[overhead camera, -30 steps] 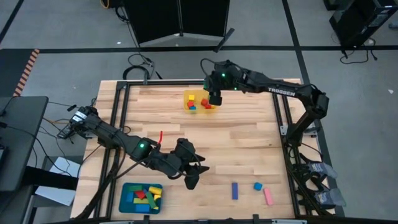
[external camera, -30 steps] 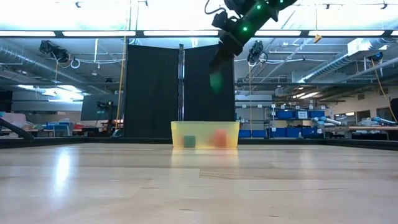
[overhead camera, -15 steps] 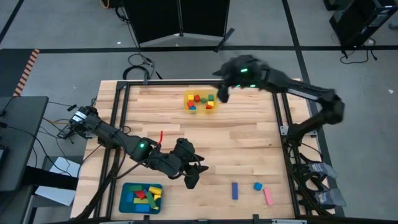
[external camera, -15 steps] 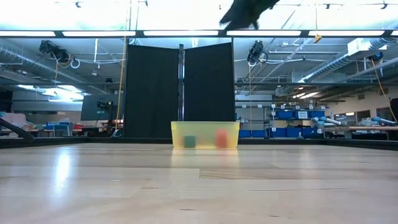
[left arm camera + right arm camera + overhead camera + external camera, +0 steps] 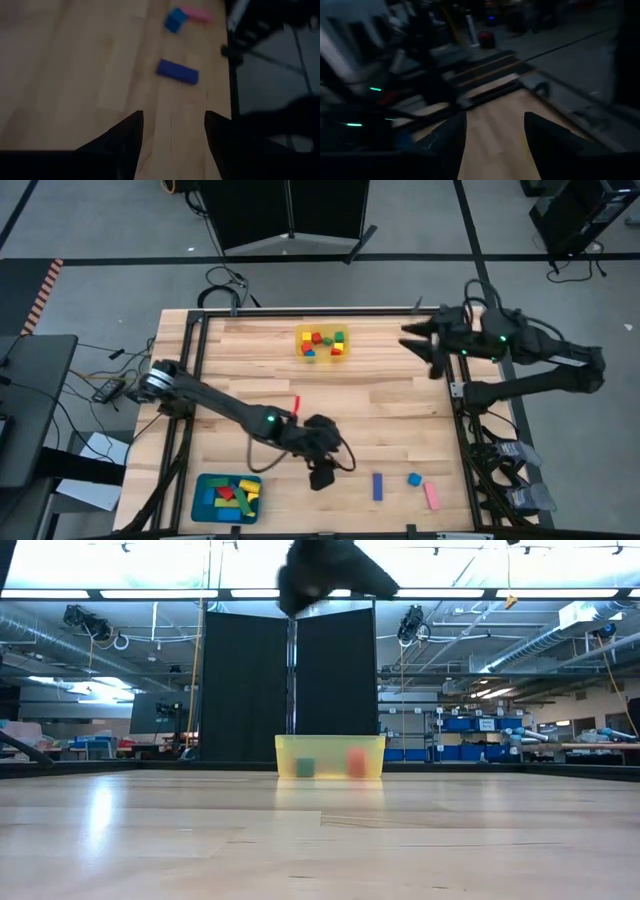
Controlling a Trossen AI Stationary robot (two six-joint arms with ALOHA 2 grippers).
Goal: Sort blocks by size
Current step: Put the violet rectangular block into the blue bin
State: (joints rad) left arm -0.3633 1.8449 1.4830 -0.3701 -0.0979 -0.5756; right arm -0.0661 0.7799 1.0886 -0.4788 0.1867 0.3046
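Note:
Three blocks lie loose on the table near its front right: a blue bar [image 5: 378,486] [image 5: 177,71], a small blue cube [image 5: 414,479] [image 5: 175,20] and a pink bar [image 5: 431,496] [image 5: 196,14]. My left gripper [image 5: 321,478] [image 5: 172,140] hovers open just left of the blue bar, slanting down toward it, with nothing between its fingers. My right gripper [image 5: 418,345] [image 5: 495,140] is open and empty, high up by the table's far right edge. A translucent yellow tray [image 5: 322,343] [image 5: 330,756] at the far middle holds several small cubes.
A teal tray [image 5: 227,497] with several longer blocks sits at the near left corner. A black frame rail [image 5: 452,380] runs along the table's right edge. Bare wood lies between the yellow tray and the loose blocks.
My right gripper has left its place over the yellow tray, swinging toward the table's right edge, rising and rolling as it went. My left gripper has stretched out, sinking and shifting a little toward the right edge, closer to the blue bar. A green block has gone from my right gripper into the yellow tray, and a red block there has shifted.

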